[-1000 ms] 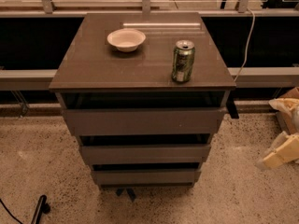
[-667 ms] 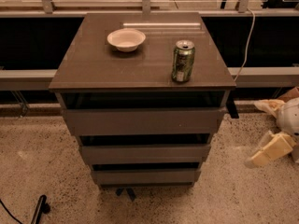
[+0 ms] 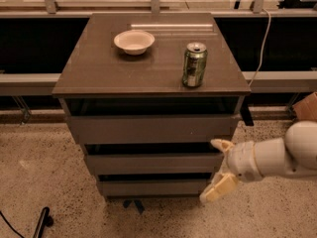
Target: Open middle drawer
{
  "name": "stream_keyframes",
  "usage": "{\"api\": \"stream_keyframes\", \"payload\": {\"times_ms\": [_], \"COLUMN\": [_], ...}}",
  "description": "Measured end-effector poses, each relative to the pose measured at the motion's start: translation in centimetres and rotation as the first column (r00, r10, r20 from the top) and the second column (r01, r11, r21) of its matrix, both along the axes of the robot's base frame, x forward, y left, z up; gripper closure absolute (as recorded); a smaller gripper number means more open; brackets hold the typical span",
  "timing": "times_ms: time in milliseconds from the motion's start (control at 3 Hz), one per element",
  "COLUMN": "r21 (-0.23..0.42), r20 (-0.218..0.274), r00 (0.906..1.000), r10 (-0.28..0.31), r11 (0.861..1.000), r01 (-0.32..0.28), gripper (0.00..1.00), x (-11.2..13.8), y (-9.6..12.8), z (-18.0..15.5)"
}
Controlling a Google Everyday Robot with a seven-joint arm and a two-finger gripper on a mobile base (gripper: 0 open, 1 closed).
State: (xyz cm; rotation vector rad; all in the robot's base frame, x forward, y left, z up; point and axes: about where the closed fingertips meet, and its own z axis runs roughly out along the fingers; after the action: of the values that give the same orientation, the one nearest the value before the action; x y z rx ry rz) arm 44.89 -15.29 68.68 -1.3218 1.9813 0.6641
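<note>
The middle drawer (image 3: pixel 148 163) is a long slim dark grey-brown front, second of three in a low cabinet, with a dark gap above it. The taller top drawer (image 3: pixel 148 129) sits above it and the narrow bottom drawer (image 3: pixel 148 187) below. My gripper (image 3: pixel 218 167), cream-tipped on a white arm, comes in from the right and is level with the middle drawer's right end. Its fingers (image 3: pixel 221 145) are spread open, one near the drawer's upper right corner and one lower by the bottom drawer. It holds nothing.
On the cabinet top (image 3: pixel 99 73) stand a white bowl (image 3: pixel 133 41) and a green can (image 3: pixel 194 65). A white cable (image 3: pixel 262 38) hangs at the right rear. A black object (image 3: pixel 42 222) lies on the speckled floor at front left. A cardboard box (image 3: pixel 307 108) is at the right edge.
My arm has swung left from the right edge of view to the right front of the cabinet, level with the middle drawer. The drawers, bowl and can have not moved.
</note>
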Motion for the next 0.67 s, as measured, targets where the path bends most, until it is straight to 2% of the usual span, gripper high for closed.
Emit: {"api": "stream_keyframes", "payload": {"times_ms": [333, 667], "r21": [0.074, 0.050], "r20": [0.141, 0.228], "r00": [0.9898, 0.9734], "r10": [0.023, 0.023], "r11": [0.997, 0.998], "r01": [-0.033, -0.035], "gripper": [0.00, 0.00], "x": [0.5, 2.3], "y": [3.9, 4.6], "z": [-3.9, -4.0]}}
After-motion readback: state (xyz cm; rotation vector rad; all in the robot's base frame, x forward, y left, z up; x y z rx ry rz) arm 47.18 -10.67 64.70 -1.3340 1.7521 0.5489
